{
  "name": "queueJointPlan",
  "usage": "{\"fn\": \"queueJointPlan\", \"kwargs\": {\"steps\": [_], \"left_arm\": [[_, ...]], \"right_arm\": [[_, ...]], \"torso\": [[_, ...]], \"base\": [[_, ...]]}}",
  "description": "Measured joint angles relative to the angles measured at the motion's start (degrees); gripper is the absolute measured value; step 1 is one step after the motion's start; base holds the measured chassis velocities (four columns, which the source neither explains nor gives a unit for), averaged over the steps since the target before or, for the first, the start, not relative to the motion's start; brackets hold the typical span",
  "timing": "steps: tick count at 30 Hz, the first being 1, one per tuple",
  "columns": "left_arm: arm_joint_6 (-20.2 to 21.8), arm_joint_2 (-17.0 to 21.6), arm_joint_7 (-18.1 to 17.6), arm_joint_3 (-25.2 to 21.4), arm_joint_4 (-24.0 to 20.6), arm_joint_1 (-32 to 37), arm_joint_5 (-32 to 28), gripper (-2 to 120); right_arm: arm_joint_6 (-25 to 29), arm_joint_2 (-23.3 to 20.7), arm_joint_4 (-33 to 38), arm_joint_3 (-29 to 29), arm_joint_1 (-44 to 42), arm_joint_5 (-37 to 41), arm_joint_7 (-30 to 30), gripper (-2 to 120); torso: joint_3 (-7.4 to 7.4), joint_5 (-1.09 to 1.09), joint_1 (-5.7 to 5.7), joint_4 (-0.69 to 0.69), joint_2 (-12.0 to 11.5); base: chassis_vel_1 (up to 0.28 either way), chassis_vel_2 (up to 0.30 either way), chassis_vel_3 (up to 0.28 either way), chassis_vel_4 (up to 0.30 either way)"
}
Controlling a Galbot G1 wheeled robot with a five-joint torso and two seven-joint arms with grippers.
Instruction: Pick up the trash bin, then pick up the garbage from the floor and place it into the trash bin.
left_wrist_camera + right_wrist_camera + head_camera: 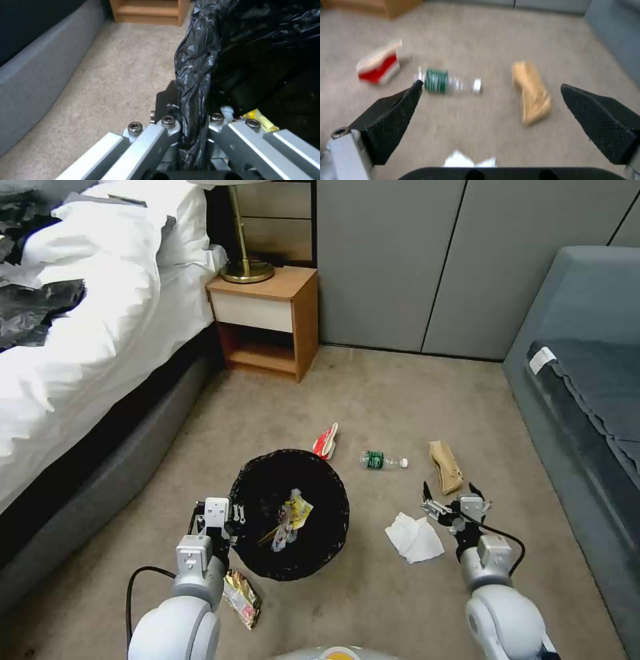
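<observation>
Trash bin (291,513) x1, L pincer (230,517) clamped on rim | floor litter x5 | R pincer (448,495) apart

Beige carpet floor (373,393) throughout; white-sheeted bed (80,327) upper left, wooden nightstand (267,323) bearing brass lamp (245,267) beside it, grey panelled wall (433,260) behind, grey sofa (587,380) right.

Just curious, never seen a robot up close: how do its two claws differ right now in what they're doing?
The left gripper has its jaws shut on the black-lined rim of the trash bin; the right gripper has its jaws wide open and holds nothing. The left one sits at the bin's edge; the right one hangs above the carpet, near the tissue and paper bag. Both point forward, low over the floor.
</observation>
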Motion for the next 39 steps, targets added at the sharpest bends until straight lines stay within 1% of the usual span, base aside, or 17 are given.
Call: {"fn": "queueJointPlan", "kwargs": {"steps": [1, 3, 4, 5, 8, 9, 18, 24, 26, 29, 30, 33, 34, 35, 36, 38, 39], "left_arm": [[0.0, 0.0, 0.0, 0.0, 0.0, 0.0, 0.0, 0], [0.0, 0.0, 0.0, 0.0, -0.2, 0.1, 0.0, 0], [0.0, 0.0, 0.0, 0.0, -0.2, 0.1, 0.0, 0], [0.1, 0.0, 0.0, 0.0, -0.3, 0.1, 0.0, 0], [0.2, 0.0, 0.0, 0.0, -0.4, 0.2, 0.1, 0], [0.2, 0.0, 0.0, 0.0, -0.4, 0.2, 0.1, 0], [0.3, -0.1, -0.1, 0.1, -0.4, 0.1, 0.4, 0], [0.3, -0.2, -0.1, 0.2, -0.5, 0.3, 0.5, 0], [0.3, -0.2, -0.2, 0.1, -0.5, 0.3, 0.5, 0], [0.3, -0.3, -0.2, 0.0, -0.6, 0.4, 0.4, 0], [0.3, -0.3, -0.2, 0.0, -0.6, 0.4, 0.4, 0], [0.3, -0.4, -0.2, 0.1, -0.6, 0.3, 0.4, 0], [0.3, -0.4, -0.2, 0.1, -0.6, 0.3, 0.4, 0], [0.3, -0.5, -0.2, 0.2, -0.6, 0.3, 0.5, 0], [0.3, -0.5, -0.2, 0.2, -0.6, 0.3, 0.5, 0], [0.3, -0.5, -0.2, 0.3, -0.6, 0.4, 0.5, 0], [0.3, -0.5, -0.2, 0.3, -0.6, 0.4, 0.5, 0]], "right_arm": [[0.0, 0.0, 0.0, 0.0, 0.0, 0.0, 0.0, 100], [-0.3, 0.1, -5.1, -0.8, 1.7, -0.2, -1.0, 100], [-0.3, 0.1, -5.1, -0.8, 1.7, -0.2, -1.0, 100], [-0.3, 0.2, -7.4, -1.3, 2.4, -0.3, -1.5, 100], [-0.2, 0.3, -11.8, -1.9, 4.0, -1.3, -2.6, 100], [-0.2, 0.4, -14.0, -2.4, 4.8, -1.6, -3.1, 100], [0.1, 1.0, -21.3, -4.0, 8.0, -2.8, -4.2, 100], [3.3, 2.0, -30.1, -3.5, 12.0, -3.4, -5.9, 100], [3.6, 2.1, -31.0, -3.3, 12.4, -3.5, -6.2, 100], [4.3, 2.4, -33.5, -2.8, 13.2, -3.5, -6.7, 92], [4.3, 2.4, -33.5, -2.8, 13.2, -3.5, -6.7, 92], [5.6, 2.9, -35.5, -2.5, 13.7, -3.6, -7.4, 80], [5.6, 2.9, -35.5, -2.5, 13.7, -3.6, -7.4, 80], [6.1, 3.1, -36.4, -2.4, 14.0, -3.7, -7.5, 73], [6.1, 3.1, -36.4, -2.4, 14.0, -3.7, -7.5, 73], [6.9, 3.3, -37.7, -2.2, 14.4, -3.7, -7.5, 62], [6.9, 3.3, -37.7, -2.2, 14.4, -3.7, -7.5, 62]], "torso": [[0.00, 0.00, 0.00, 0.00, 0.0], [0.00, -0.03, 0.00, 0.00, 0.0], [0.00, -0.03, 0.00, 0.00, 0.0], [0.00, 0.03, 0.00, 0.00, 0.0], [0.00, -0.03, 0.00, 0.00, 0.0], [0.00, 0.00, 0.00, 0.00, 0.0], [0.00, -0.02, 0.00, 0.00, 0.0], [0.00, -0.01, 0.00, 0.01, 0.0], [0.00, -0.01, 0.00, 0.01, 0.0], [0.00, -0.02, 0.00, 0.00, 0.0], [0.00, -0.02, 0.00, 0.00, 0.0], [0.00, -0.01, 0.00, 0.00, 0.0], [0.00, -0.01, 0.00, 0.00, 0.0], [0.00, -0.01, 0.00, 0.00, 0.0], [0.00, -0.01, 0.00, 0.00, 0.0], [0.00, -0.01, 0.00, 0.00, 0.0], [0.00, -0.01, 0.00, 0.00, 0.0]], "base": [[0.000, 0.000, 0.000, 0.000], [0.000, 0.000, 0.000, 0.000], [0.000, 0.000, 0.000, 0.000], [0.000, 0.000, 0.000, 0.000], [0.000, 0.000, 0.000, 0.000], [0.000, 0.000, 0.000, 0.000], [0.000, 0.000, 0.000, 0.000], [0.000, 0.000, 0.000, 0.000], [0.000, 0.000, 0.000, 0.000], [0.000, 0.000, 0.000, 0.000], [0.000, 0.000, 0.000, 0.000], [0.000, 0.000, 0.000, 0.000], [0.000, 0.000, 0.000, 0.000], [0.000, 0.000, 0.000, 0.000], [0.000, 0.000, 0.000, 0.000], [0.000, 0.000, 0.000, 0.000], [0.000, 0.000, 0.000, 0.000]]}}
